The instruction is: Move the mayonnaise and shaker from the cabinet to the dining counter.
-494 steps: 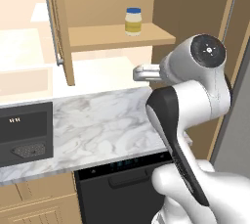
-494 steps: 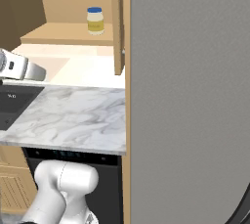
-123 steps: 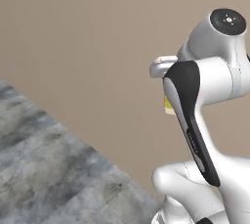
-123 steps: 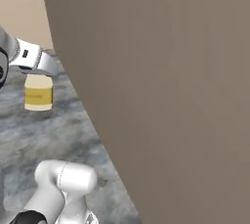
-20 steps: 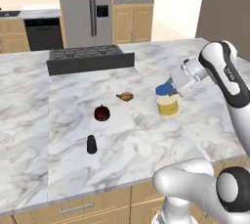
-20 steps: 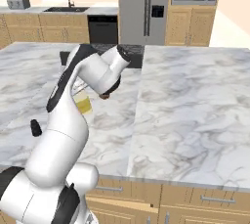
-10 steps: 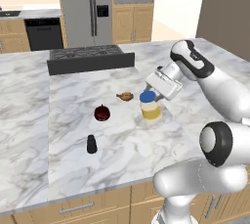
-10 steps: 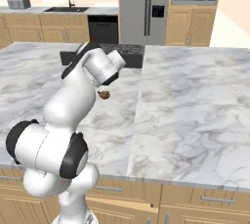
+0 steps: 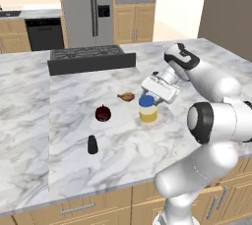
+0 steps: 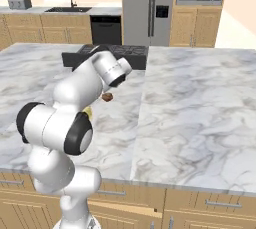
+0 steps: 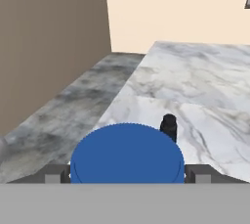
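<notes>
The mayonnaise (image 9: pixel 147 116), a pale-yellow jar with a blue lid, stands upright at or just above the dining counter (image 9: pixel 123 150), right of its middle. My gripper (image 9: pixel 149 99) comes at it from the right and is shut on it at the lid. In the hand view the blue lid (image 11: pixel 127 152) sits between the fingertips (image 11: pixel 197 173). The small black shaker (image 9: pixel 92 144) stands free on the counter, to the front left of the jar, and shows beyond the lid (image 11: pixel 169 126). Only the cabinet's lower edge is in view. In the right base view my arm covers most of the jar.
A dark red round item (image 9: pixel 102 113) and a small brown item (image 9: pixel 127 97) lie on the counter left of the jar. The black hob (image 9: pixel 91 59) is set at the counter's far side. Bare marble (image 10: pixel 200 103) stretches to the right.
My gripper has carried the mayonnaise leftward across the counter, towards the red item, and a little lower. The shaker and the other items have stayed put.
</notes>
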